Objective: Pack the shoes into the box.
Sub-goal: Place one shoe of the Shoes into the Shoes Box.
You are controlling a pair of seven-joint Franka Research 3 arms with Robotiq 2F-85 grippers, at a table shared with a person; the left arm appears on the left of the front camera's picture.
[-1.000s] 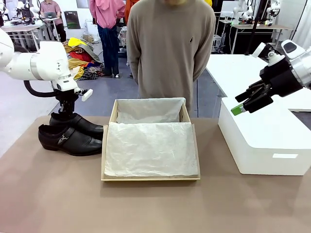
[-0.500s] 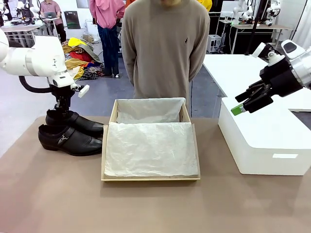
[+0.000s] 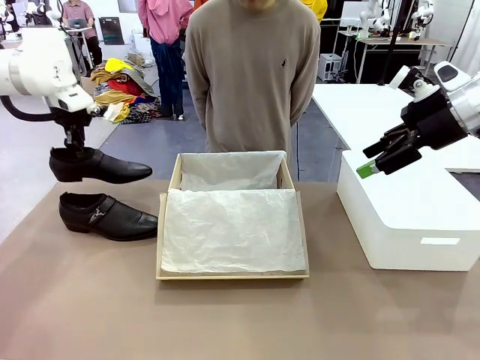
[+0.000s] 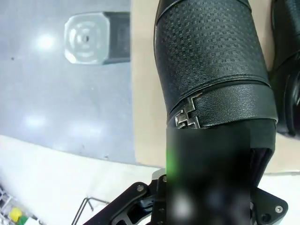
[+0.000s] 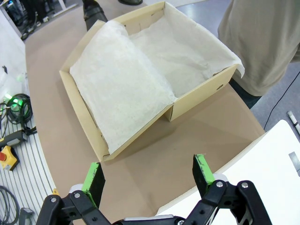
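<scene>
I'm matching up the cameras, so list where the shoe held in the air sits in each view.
Front view: shoe, upper left, hanging from the left hand above the other shoe.
Left wrist view: centre, running up to the top edge.
Right wrist view: a black shoe tip at the top edge; which shoe, cannot tell.
Shared landmark: the tan table.

Bright, even overhead light w/ soft shadows on beige tabletop (image 3: 240,322). Left wrist view: glare spots on grey floor (image 4: 47,117), near fingers (image 4: 211,187) blurred.

Glossy leather shoes (image 3: 105,216), matt cardboard box (image 3: 232,276), crinkled paper (image 3: 232,229).
</scene>
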